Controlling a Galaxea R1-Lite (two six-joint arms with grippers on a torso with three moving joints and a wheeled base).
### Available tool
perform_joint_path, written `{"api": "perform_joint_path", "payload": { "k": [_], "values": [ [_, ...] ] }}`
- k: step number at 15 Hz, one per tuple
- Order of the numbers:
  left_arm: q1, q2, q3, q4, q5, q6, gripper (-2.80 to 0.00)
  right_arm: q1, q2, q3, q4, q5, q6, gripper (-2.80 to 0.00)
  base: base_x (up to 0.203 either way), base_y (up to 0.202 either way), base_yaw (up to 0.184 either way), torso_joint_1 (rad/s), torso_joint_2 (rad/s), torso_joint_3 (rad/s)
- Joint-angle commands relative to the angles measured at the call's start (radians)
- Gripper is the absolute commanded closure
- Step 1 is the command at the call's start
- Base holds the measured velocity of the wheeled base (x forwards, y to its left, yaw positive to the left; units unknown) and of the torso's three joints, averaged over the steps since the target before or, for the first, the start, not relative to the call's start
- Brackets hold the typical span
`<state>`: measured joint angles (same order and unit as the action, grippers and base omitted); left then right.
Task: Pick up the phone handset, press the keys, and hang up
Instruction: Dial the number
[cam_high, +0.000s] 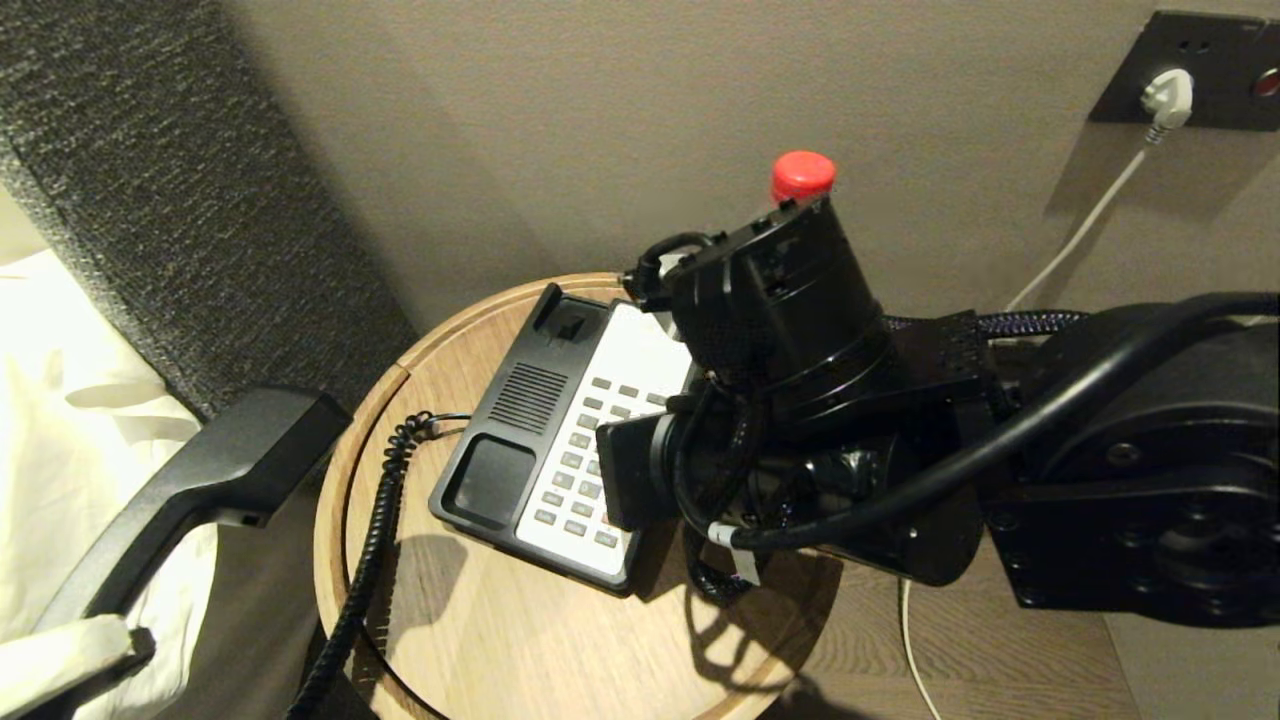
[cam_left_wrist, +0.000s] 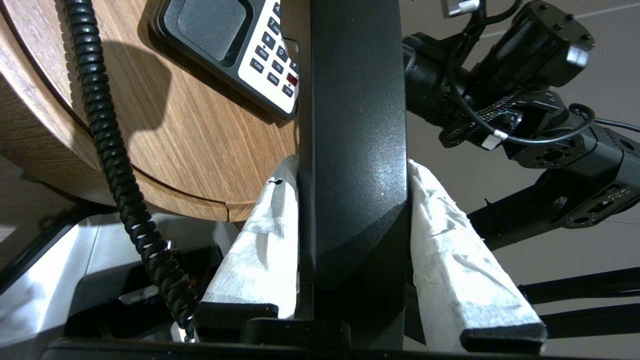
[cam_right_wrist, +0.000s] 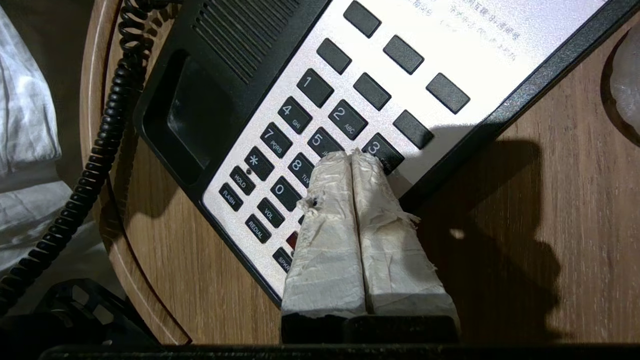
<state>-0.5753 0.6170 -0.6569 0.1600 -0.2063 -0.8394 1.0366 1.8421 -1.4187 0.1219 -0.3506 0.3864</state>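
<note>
phone handset (cam_left_wrist: 352, 150) | clamped in left claw (cam_left_wrist: 352, 170), off table edge (cam_high: 335, 520) | right claw (cam_right_wrist: 352, 160) together over keys (cam_right_wrist: 295, 145)

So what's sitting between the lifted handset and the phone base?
Only the coiled cord and bare table separate handset and phone base, in the head view.

The head view looks steeply down from above and in front on the round wooden surface (cam_high: 480, 620) by the wall. The left wrist view sits close behind the left claw (cam_left_wrist: 352, 170), facing along it across the surface's edge. The right wrist view hangs very near over the keypad (cam_right_wrist: 300, 130). All three share the phone base (cam_high: 545, 440) and coiled cord (cam_high: 375, 540).
</note>
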Motion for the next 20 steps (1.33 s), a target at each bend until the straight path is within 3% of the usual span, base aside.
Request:
{"api": "perform_joint_path", "payload": {
  "k": [1,20],
  "values": [
    [0.0,0.0,0.002,0.001,-0.001,-0.004,0.0,-0.001,0.007,-0.002,0.001,-0.005,0.002,0.0,0.0,0.0,0.0,0.0,0.0,0.0],
    [0.0,-0.003,0.006,0.001,-0.001,-0.004,0.0,-0.017,0.017,0.027,0.002,-0.011,-0.004,0.0,0.0,0.0,0.0,0.0,0.0,0.0]
  ]
}}
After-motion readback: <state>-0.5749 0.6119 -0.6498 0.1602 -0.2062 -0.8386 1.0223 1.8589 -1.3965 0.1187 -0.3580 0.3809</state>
